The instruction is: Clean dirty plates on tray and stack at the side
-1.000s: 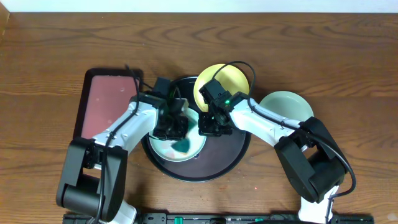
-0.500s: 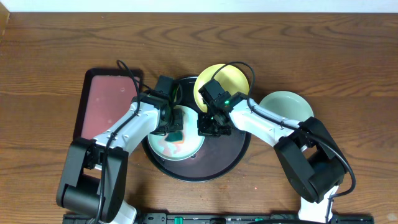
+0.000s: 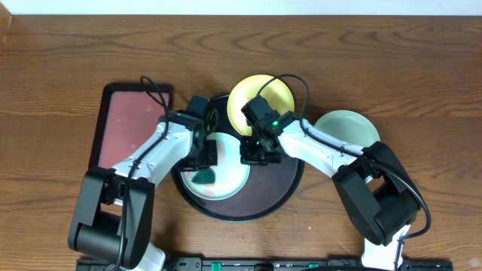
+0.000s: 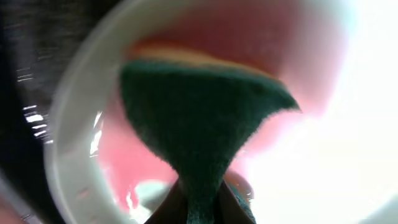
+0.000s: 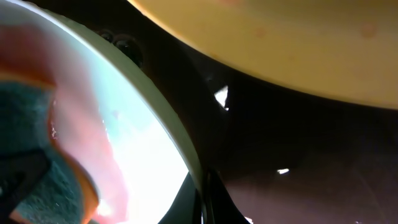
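Observation:
A pale mint plate (image 3: 226, 175) with reddish smears lies on the black tray (image 3: 279, 188). My left gripper (image 3: 205, 162) is shut on a dark green sponge (image 4: 199, 118) and presses it onto the plate (image 4: 74, 124). My right gripper (image 3: 252, 154) is shut on the plate's right rim (image 5: 180, 143). A yellow plate (image 3: 256, 94) rests at the tray's far edge, also seen in the right wrist view (image 5: 280, 43). A second mint plate (image 3: 345, 126) sits on the table to the right of the tray.
A reddish-brown rectangular tray (image 3: 128, 124) lies left of the black tray. Both arms crowd over the black tray's middle.
My left gripper with the sponge has moved over the plate, first toward the far side, then down and left. My right gripper has stayed on the rim.

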You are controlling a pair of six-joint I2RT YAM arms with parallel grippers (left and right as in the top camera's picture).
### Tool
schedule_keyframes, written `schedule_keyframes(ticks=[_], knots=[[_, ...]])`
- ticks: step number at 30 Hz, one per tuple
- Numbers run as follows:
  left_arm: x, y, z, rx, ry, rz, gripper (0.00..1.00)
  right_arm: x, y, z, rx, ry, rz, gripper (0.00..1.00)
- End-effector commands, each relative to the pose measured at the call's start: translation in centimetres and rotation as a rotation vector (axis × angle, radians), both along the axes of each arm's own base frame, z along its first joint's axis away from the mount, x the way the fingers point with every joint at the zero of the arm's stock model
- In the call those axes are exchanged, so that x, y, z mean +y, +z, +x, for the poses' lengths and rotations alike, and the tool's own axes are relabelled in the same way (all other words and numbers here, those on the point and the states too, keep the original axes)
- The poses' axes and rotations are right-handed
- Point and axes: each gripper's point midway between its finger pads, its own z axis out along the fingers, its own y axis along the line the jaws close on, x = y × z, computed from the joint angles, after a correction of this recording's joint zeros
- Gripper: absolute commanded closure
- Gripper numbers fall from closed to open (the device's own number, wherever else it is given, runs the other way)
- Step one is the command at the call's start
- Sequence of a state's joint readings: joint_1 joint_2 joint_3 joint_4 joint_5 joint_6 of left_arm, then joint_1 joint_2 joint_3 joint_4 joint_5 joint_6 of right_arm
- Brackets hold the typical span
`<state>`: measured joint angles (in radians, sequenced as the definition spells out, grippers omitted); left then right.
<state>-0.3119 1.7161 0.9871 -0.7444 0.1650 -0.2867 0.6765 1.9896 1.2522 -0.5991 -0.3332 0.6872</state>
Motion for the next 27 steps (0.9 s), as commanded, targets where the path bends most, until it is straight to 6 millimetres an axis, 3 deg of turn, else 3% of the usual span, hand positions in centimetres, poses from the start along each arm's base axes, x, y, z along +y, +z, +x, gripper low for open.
schedule_keyframes(ticks=[1, 7, 11, 17, 18, 22, 27], knots=[[-3.3, -0.2, -1.1, 0.037, -0.104, -0.187, 0.93, -0.4, -0.4, 0.5, 0.003, -0.011, -0.012, 0.99], [-4.1, 2.0, 3.6, -0.112, -0.097, -0.217, 0.93, -0.4, -0.3, 0.5, 0.005, -0.005, -0.005, 0.99], [-2.3, 4.7, 7.4, -0.215, -0.049, -0.166, 0.93, -0.4, -0.3, 0.5, 0.005, -0.005, -0.005, 0.99], [3.7, 9.2, 11.1, -0.325, 0.105, -0.016, 0.93, 0.1, 0.0, 0.6, -0.01, 0.029, 0.024, 0.99], [6.5, 10.5, 11.7, -0.36, 0.195, 0.041, 0.93, 0.3, 0.3, 0.7, -0.016, 0.05, 0.043, 0.99], [11.0, 12.3, 11.7, -0.405, 0.321, 0.076, 0.93, 1.2, 1.8, 1.3, -0.068, 0.133, 0.085, 0.99], [15.3, 12.5, 11.0, -0.397, 0.434, 0.1, 0.92, 0.7, 4.7, 2.8, -0.232, 0.182, 0.038, 0.99]])
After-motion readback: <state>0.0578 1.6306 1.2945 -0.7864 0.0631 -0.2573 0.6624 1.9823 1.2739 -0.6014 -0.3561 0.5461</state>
